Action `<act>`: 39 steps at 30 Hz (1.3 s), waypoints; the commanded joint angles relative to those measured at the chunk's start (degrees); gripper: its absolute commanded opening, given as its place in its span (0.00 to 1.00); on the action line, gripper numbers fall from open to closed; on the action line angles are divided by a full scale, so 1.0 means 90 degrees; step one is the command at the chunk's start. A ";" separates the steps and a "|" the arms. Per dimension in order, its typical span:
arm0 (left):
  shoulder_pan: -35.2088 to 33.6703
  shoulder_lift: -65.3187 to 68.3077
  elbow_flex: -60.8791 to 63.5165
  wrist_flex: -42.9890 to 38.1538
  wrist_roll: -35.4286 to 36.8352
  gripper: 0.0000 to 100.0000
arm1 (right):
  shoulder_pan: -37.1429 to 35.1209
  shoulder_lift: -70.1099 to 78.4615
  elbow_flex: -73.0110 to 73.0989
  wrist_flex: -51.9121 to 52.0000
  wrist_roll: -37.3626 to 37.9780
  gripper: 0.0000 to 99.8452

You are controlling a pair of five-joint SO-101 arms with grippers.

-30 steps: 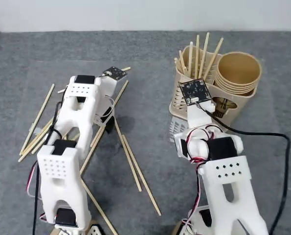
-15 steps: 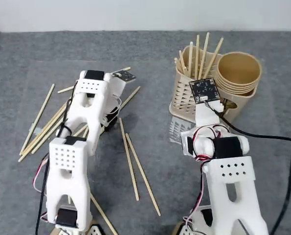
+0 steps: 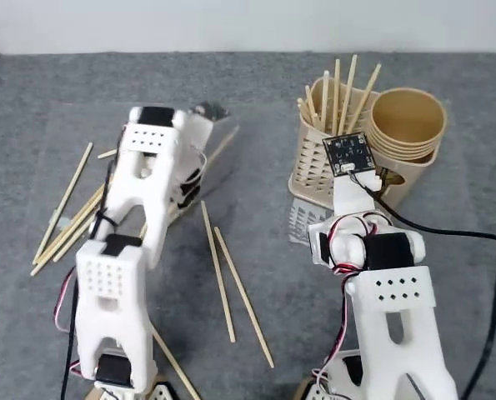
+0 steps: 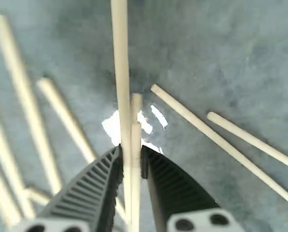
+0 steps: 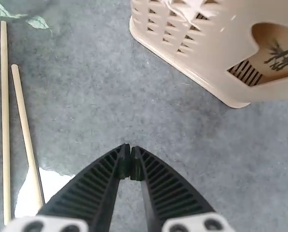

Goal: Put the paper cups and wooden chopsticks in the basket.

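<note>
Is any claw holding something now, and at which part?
The left claw is shut on two wooden chopsticks, one near its end, the other along its shaft. The right claw is shut, empty.

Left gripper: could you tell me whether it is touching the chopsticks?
Touching. The left wrist view shows the left gripper clamped on the chopsticks, with no gap.

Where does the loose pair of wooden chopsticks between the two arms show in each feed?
High view: the pair of pale wooden chopsticks lies on the grey mat between the arms.
Left wrist view: beside the left gripper and its held chopstick.
Right wrist view: across the right gripper from the beige plastic basket.
Shared landmark: the pair's staggered ends.
</note>
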 commanded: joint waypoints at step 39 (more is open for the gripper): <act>0.2872 -0.3790 -0.2183 -0.5372 0.3145 0.01 | 0.2037 -0.0220 -0.0078 -0.0757 -0.0039 0.01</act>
